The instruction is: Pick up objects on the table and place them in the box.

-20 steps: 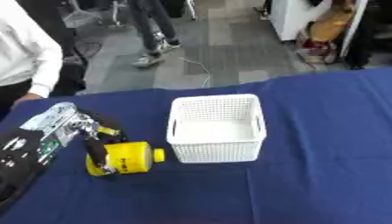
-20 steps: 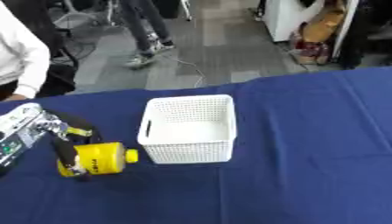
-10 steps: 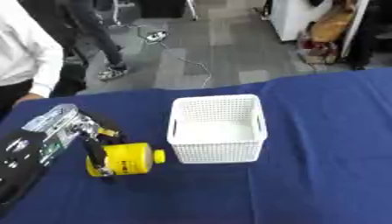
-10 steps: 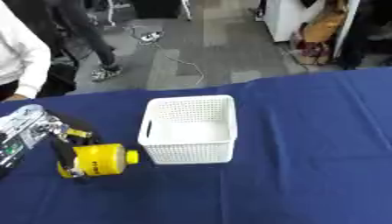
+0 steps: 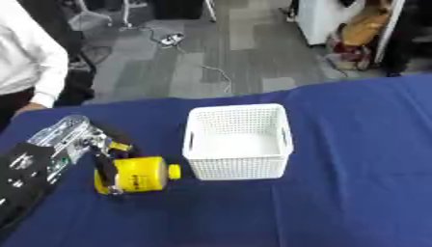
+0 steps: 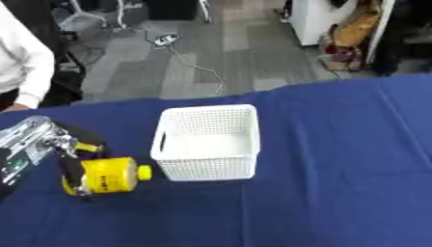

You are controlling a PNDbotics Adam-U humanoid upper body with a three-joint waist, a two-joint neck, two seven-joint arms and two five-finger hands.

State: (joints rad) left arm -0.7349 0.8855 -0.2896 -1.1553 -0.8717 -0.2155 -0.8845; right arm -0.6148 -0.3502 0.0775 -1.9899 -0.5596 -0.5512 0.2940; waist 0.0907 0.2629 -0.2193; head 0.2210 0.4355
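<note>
A yellow bottle-like object with a short yellow cap lies on its side on the blue table, cap pointing toward the white perforated basket. My left hand comes in from the left edge with its fingers curled round the base end of the yellow object. The basket stands just right of the object and looks empty inside. My right hand shows in neither view.
A blue cloth covers the table. A person in a white sleeve sits at the far left edge, a hand resting at the table's edge. Beyond the table's far edge lies grey office floor with cables and chairs.
The hand and the yellow object have stayed nearly in place. People in the background have walked off to the left.
</note>
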